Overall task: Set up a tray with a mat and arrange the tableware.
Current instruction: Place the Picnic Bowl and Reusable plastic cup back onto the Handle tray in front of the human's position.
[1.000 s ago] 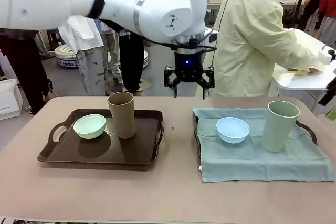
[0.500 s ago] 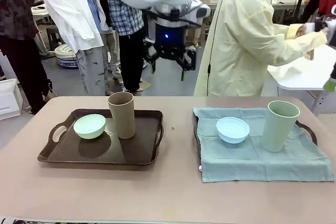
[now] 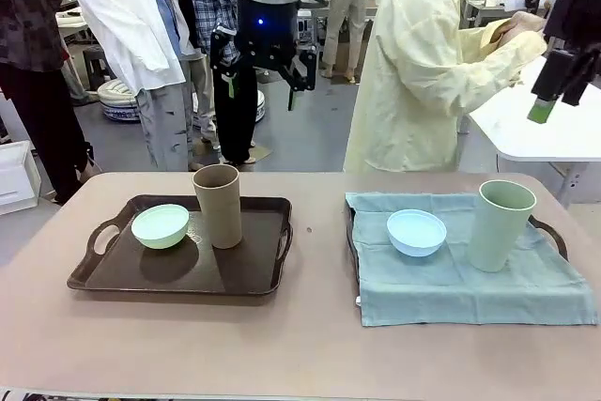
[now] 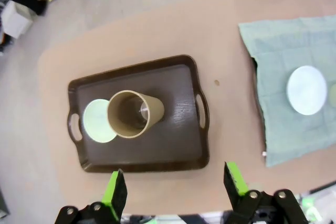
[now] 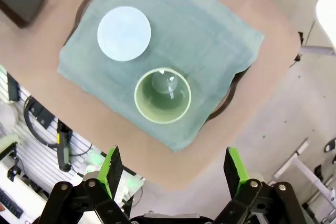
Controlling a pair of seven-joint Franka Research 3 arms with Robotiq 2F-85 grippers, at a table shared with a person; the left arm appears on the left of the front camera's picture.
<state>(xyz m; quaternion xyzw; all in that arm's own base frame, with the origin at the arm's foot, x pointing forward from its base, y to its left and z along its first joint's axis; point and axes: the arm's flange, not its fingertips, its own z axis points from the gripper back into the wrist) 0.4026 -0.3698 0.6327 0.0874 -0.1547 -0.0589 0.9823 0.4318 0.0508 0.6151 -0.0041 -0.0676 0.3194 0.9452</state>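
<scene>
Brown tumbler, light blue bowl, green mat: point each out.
brown tumbler (image 3: 218, 208), front view, its side wall.
light blue bowl (image 3: 416, 230), front view, its inside.
green mat (image 5: 210, 30), right wrist view, bare cloth.

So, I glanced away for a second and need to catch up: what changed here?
The left claw rose and swung toward the robot's left, open and empty. The right claw lifted too, also open. Nothing was gripped or released. The mint bowl and brown tumbler on the tray, and the blue bowl and green tumbler on the mat, stayed put.
</scene>
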